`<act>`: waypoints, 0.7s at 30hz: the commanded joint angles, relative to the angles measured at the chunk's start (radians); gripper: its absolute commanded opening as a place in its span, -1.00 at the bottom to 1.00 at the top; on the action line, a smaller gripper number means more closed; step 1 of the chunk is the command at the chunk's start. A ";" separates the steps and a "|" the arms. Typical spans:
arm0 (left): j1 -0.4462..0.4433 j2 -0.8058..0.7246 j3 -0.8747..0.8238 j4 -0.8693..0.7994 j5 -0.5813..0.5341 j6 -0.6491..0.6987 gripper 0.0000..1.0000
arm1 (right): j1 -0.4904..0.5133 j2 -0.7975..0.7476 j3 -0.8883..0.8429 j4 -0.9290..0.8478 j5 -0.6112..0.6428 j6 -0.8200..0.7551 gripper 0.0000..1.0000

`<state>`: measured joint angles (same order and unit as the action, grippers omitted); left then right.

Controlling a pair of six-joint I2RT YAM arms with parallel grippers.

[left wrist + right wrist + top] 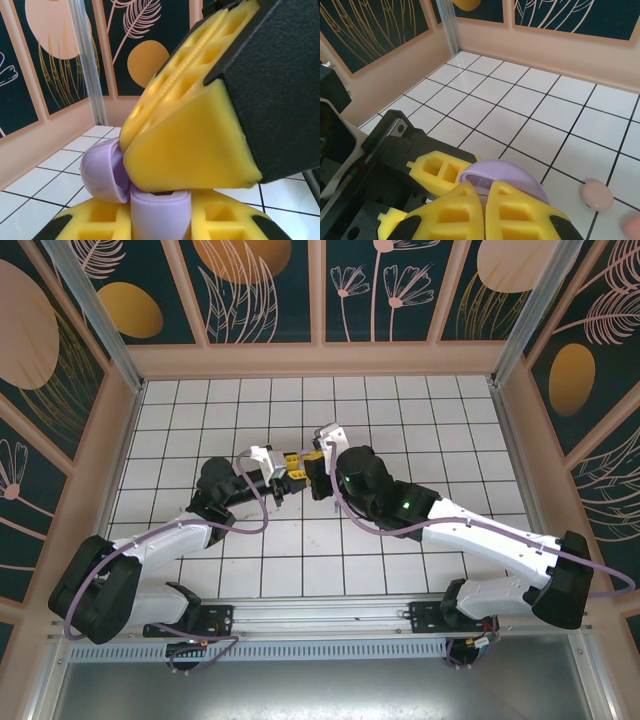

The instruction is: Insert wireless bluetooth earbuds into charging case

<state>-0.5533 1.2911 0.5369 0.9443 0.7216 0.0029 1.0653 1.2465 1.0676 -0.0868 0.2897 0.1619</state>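
Case [160, 216] pinched by left hand [290, 476] | right hand [485, 199] pressed together | right wrist: pink pebble [596, 195]

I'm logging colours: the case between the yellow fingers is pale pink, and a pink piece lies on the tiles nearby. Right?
No. The case between the yellow fingers is lilac, not pale pink, as the left wrist view shows. The pink piece does lie on the tiles nearby.
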 commanded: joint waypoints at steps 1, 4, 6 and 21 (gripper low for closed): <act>-0.020 -0.019 0.035 0.123 0.063 0.003 -1.00 | 0.018 0.037 0.018 -0.075 -0.021 0.009 -0.78; -0.020 -0.013 0.033 0.124 0.060 -0.001 -1.00 | 0.012 0.029 0.056 -0.094 -0.002 0.050 -0.27; -0.020 -0.010 0.031 0.128 0.052 -0.001 -1.00 | 0.002 0.009 0.089 -0.108 -0.001 0.086 0.05; -0.020 0.026 -0.034 0.280 -0.098 -0.063 -1.00 | -0.150 -0.254 0.027 -0.235 0.111 0.410 0.43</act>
<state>-0.5701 1.3056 0.5220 1.1343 0.6720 -0.0307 0.9485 1.0122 1.1416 -0.2428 0.3363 0.4561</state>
